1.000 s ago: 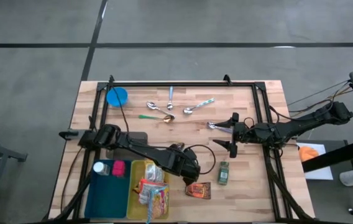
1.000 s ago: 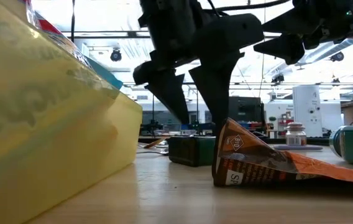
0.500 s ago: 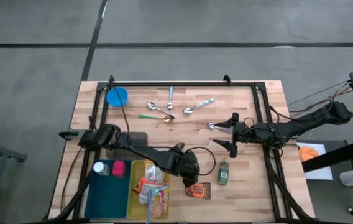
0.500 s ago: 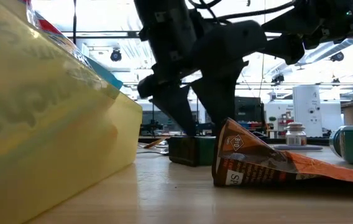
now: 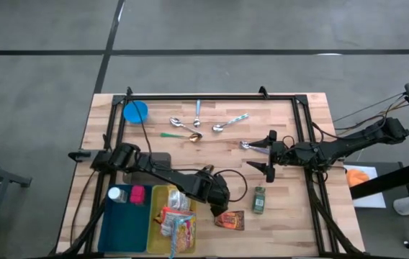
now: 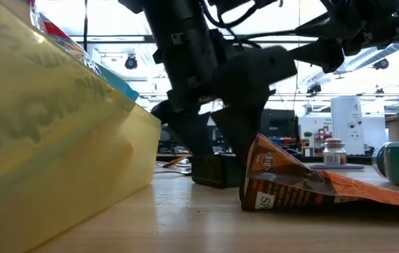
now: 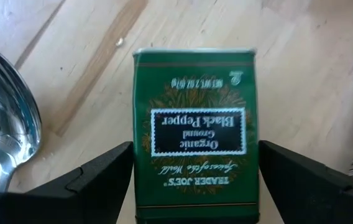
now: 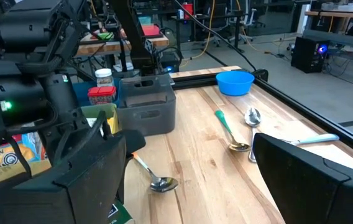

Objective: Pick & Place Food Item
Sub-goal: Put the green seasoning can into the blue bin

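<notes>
The pepper tin (image 7: 193,106) lies flat right under the left gripper (image 7: 195,152), between its 2 spread fingers, long sides facing them. The right gripper (image 5: 267,152), spread too, waits off toward 2 o'clock.

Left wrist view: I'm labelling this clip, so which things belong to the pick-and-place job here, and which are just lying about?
Job in hand: black pepper tin; left gripper, open, a finger either side of the tin; yellow bin of food packets, probably the destination.
Lying about: spoons; blue bowl; brown snack packet; right gripper, open, waiting mid-table.
</notes>
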Tool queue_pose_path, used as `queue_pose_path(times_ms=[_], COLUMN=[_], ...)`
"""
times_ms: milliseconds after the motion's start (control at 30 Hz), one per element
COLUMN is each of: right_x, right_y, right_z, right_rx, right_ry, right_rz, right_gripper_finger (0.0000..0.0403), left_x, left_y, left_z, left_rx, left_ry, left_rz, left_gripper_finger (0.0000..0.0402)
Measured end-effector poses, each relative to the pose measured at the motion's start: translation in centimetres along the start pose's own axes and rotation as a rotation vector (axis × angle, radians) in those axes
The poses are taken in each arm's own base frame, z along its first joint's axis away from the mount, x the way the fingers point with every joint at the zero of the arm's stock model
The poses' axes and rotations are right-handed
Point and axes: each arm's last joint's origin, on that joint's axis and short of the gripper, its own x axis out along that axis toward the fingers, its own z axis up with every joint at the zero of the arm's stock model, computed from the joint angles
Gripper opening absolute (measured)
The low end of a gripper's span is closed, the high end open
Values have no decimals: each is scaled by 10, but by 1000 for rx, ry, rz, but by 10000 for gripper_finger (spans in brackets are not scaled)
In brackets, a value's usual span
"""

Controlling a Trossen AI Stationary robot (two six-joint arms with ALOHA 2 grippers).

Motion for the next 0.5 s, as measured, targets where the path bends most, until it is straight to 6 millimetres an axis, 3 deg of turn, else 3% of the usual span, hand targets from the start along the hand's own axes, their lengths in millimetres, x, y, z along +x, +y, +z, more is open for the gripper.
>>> queue_pose_path(times_ms=[200,500], right_x=[0,0], right_y=[0,0], right_z=[0,0], right_rx=[0,0], right_ry=[-1,0], right_rz=[0,0], right_gripper_finger=[349,349], left_x=[2,2], left_y=[1,1], left_z=[-1,-1], left_rx=[-10,-12], left_ry=[7,6], left_rz=[7,15], left_gripper_finger=[334,254])
